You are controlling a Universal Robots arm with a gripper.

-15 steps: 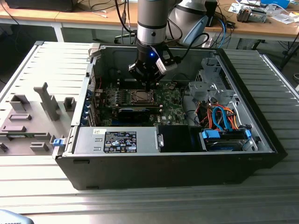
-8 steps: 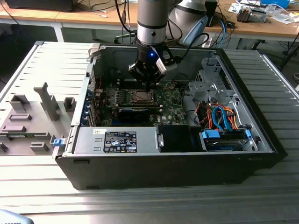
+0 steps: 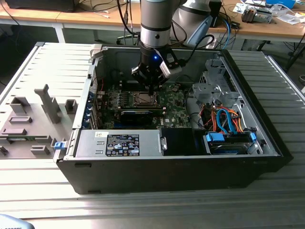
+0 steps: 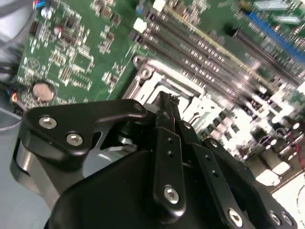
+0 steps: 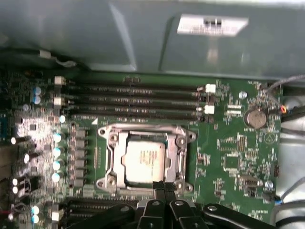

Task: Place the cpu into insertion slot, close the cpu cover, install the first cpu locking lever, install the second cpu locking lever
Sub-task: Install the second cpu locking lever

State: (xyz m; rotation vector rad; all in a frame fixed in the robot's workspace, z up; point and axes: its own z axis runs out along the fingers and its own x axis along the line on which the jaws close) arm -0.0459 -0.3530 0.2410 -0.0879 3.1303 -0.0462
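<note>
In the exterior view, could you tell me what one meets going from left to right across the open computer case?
Grey fixture blocks → insertion slot with the cpu seated, gripper above it → orange and blue cables.

One cpu (image 5: 143, 162), several memory slots (image 5: 136, 101).

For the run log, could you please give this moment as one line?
cpu in insertion slot | cpu cover down | gripper at cover's edge

Claw (image 4: 164, 102) tips together at the cpu cover (image 4: 157, 83)
</note>
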